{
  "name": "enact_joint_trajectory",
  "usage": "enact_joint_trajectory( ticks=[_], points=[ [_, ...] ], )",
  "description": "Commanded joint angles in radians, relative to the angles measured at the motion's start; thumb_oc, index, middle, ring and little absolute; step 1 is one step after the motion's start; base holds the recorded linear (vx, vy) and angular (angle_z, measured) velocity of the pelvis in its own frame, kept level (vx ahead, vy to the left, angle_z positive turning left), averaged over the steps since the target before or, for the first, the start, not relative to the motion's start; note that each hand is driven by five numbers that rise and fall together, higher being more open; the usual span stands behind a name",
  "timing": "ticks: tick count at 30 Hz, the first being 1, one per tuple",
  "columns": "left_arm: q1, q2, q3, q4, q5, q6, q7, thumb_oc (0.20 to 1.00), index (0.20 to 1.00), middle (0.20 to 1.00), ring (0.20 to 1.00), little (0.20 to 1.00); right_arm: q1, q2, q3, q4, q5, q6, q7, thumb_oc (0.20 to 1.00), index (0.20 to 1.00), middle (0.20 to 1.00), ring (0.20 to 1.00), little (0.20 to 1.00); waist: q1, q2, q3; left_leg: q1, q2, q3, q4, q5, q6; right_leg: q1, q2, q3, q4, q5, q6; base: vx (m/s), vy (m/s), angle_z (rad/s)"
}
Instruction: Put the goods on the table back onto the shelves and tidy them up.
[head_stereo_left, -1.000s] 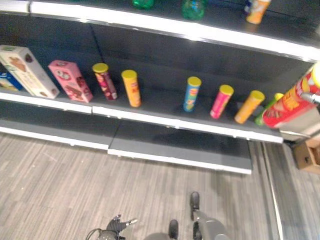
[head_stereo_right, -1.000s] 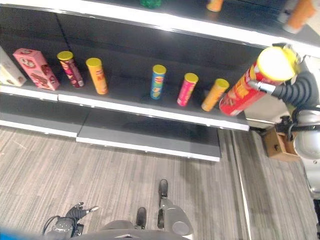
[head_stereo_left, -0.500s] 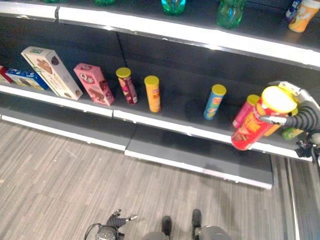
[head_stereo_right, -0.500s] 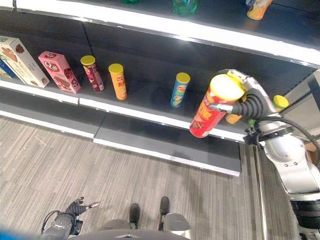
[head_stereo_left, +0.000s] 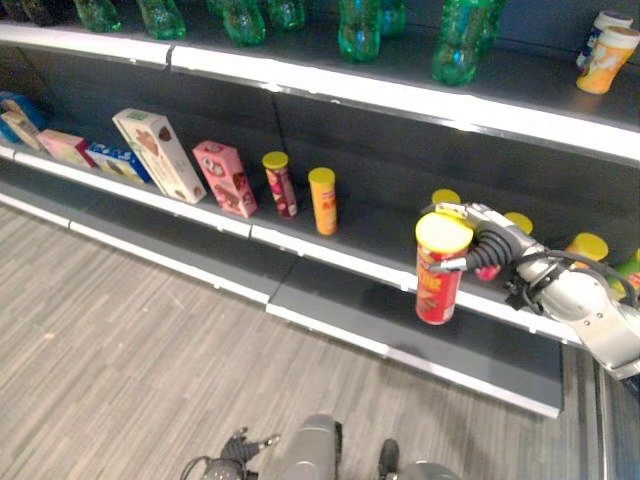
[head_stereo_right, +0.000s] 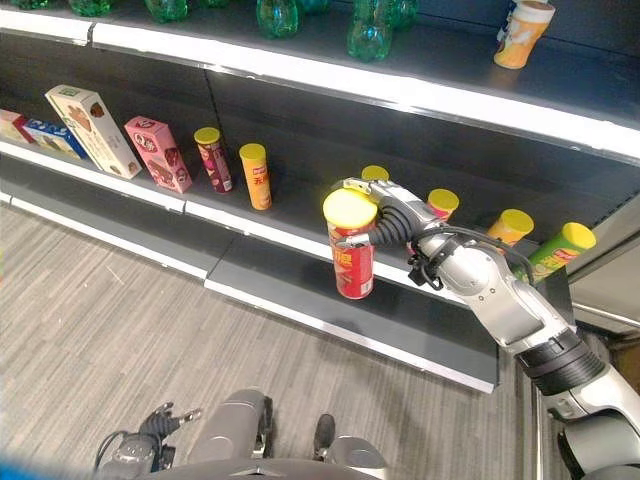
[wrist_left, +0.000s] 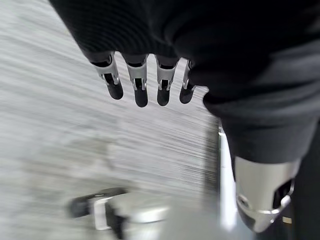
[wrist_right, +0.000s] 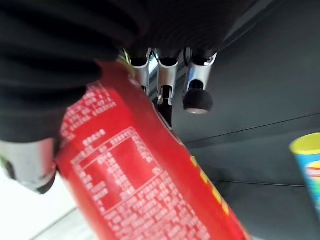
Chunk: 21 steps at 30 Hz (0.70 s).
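A red chip can (head_stereo_right: 353, 250) with a yellow lid hangs upright in front of the middle shelf (head_stereo_right: 290, 235), and my right hand (head_stereo_right: 392, 226) is curled round its upper part. In the right wrist view the red can (wrist_right: 145, 185) lies across the palm with the fingers (wrist_right: 197, 95) past it. Just behind the lid stands a blue can (head_stereo_right: 374, 173), mostly hidden. The same shelf holds a maroon can (head_stereo_left: 279, 184), an orange can (head_stereo_left: 322, 200), and to the right a pink can (head_stereo_right: 441, 203), another orange can (head_stereo_right: 510, 225) and a green can (head_stereo_right: 560, 250). My left hand (wrist_left: 140, 85) hangs low over the floor, fingers straight.
A pink box (head_stereo_left: 226, 178), a cream box (head_stereo_left: 158, 153) and smaller boxes stand at the shelf's left end. Green bottles (head_stereo_left: 358, 25) and an orange cup (head_stereo_left: 610, 55) fill the upper shelf. The bottom shelf (head_stereo_left: 400, 320) juts out low over a grey striped floor.
The camera has turned, shifting the shelf in view. My right hand has carried the red can leftwards along the shelf and turned it from tilted to upright.
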Motion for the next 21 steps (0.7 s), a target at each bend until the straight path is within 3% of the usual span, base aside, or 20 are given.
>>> enact_joint_trajectory(
  ticks=[1,3,5,6,13,21],
  points=[
    [-0.028,0.016,-0.017,-0.011,-0.033,-0.019,0.028,1.000,1.000,1.000,1.000,1.000,-0.060,0.000,-0.016,-0.024,-0.071,-0.008,-0.080,0.200,0.200,0.200,0.200,0.200,-0.003,-0.021,-0.027,0.156,0.012,0.009,-0.297,-0.128,0.095,0.051,-0.017,-0.032,-0.031,-0.122,0.102,0.19,0.032,0.11],
    [-0.021,0.018,-0.020,-0.009,-0.036,-0.023,0.036,1.000,1.000,1.000,1.000,1.000,-0.088,0.007,0.005,-0.005,-0.089,-0.008,-0.090,0.200,0.200,0.200,0.200,0.200,0.002,-0.019,-0.042,0.184,0.017,-0.063,-0.545,-0.035,0.086,0.045,-0.019,-0.031,-0.031,-0.135,0.102,0.13,0.071,0.06],
    [-0.019,0.019,-0.030,-0.013,-0.046,-0.027,0.043,1.000,1.000,1.000,1.000,1.000,-0.122,0.002,0.023,0.025,-0.105,-0.006,-0.113,0.200,0.200,0.200,0.200,0.200,0.005,-0.011,-0.047,0.180,0.021,-0.143,-0.664,0.015,0.065,0.053,-0.014,-0.026,-0.031,-0.156,0.100,0.23,0.200,0.09],
    [-0.012,0.018,-0.034,-0.002,-0.035,-0.023,0.040,1.000,1.000,1.000,1.000,1.000,-0.127,-0.001,0.027,0.037,-0.125,0.006,-0.111,0.200,0.200,0.200,0.200,0.200,0.001,0.014,-0.075,0.226,0.020,-0.166,-0.750,0.048,0.047,0.061,-0.014,-0.018,-0.031,-0.159,0.108,0.35,0.363,-0.05],
    [-0.003,0.044,-0.047,0.005,-0.006,-0.023,0.042,1.000,1.000,1.000,1.000,1.000,-0.158,0.052,0.033,0.078,-0.178,0.031,-0.142,0.200,0.200,0.200,0.200,0.200,0.035,0.024,-0.096,0.260,-0.027,-0.112,-0.750,0.006,0.092,0.052,-0.086,0.012,-0.031,-0.133,0.158,0.21,0.288,-0.33],
    [-0.012,0.061,-0.057,0.001,-0.007,-0.026,0.058,1.000,1.000,1.000,1.000,1.000,-0.217,0.068,0.007,0.128,-0.222,0.063,-0.212,0.200,0.200,0.200,0.200,0.200,0.054,0.031,-0.075,0.202,-0.060,-0.081,-0.750,-0.008,0.128,-0.029,-0.126,0.019,-0.031,-0.086,0.197,0.07,0.160,-0.14]
  ],
)
